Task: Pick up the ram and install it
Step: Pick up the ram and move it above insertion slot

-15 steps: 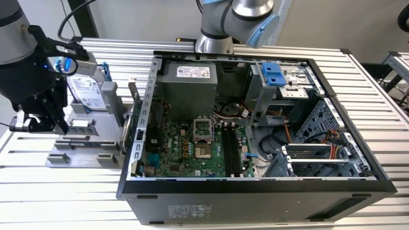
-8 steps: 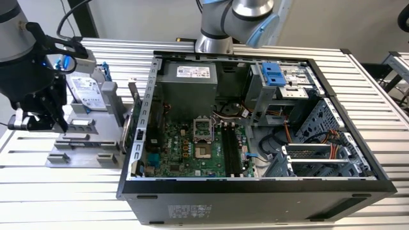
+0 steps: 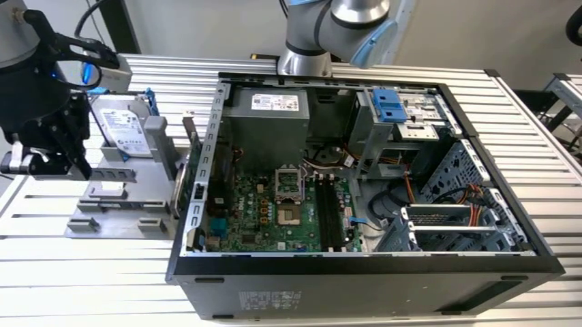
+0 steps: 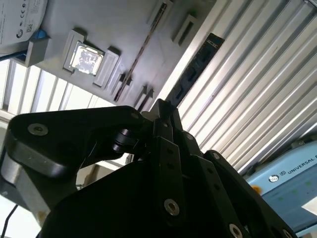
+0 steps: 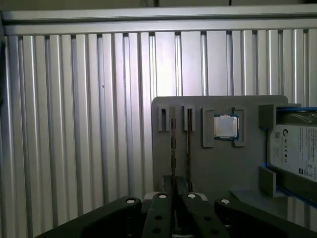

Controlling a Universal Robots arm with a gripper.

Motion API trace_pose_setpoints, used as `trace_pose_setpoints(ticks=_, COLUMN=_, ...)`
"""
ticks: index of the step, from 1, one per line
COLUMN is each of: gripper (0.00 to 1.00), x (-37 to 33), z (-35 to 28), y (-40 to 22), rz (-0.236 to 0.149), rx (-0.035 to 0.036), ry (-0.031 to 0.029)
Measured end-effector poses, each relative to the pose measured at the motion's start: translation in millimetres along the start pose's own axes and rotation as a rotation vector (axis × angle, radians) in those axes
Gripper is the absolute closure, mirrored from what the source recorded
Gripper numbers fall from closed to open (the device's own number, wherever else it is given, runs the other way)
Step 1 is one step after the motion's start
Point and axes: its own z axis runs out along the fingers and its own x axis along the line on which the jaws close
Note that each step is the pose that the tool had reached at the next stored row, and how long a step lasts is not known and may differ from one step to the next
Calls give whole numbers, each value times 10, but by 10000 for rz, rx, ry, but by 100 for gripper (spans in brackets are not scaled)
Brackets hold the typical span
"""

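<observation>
Ram (image 4: 195,67) is a long, thin, flat stick. It is dark, with a row of small dark blocks along it. In the second wrist view its middle sits between the black fingers of the gripper (image 4: 165,111), which are pinched close on it. The rest of the stick pokes out past them, up in the air over the edge of the grey holder (image 4: 124,29) and the tabletop (image 4: 257,89). The gripper is black, hard and boxy, with round silver screws.

The tabletop is shiny metal with long straight ridges. The holder is a flat, smooth grey plate with little raised blocks and thin slots. It lies near the tabletop's edge at the exterior view's left. A small square silver chip (image 5: 226,126) sits between two of its blocks. A silver-grey hard drive (image 5: 297,148) with blue rails lies beside the chip.

The first wrist view looks past the gripper (image 5: 174,196) at the slots in the holder (image 5: 198,163). The exterior view shows the gripper (image 3: 64,160) above the holder (image 3: 100,204). It also shows a big black computer case (image 3: 364,279) lying open in the middle of the tabletop (image 3: 91,286), with a green board (image 3: 264,211) inside. The ram is well apart from the case.
</observation>
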Motion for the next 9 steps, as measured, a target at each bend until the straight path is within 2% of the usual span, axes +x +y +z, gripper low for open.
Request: trace_pose_setpoints(ticks=9, gripper=100, x=-3, z=-280, y=11, rz=35, rx=0, ry=-5)
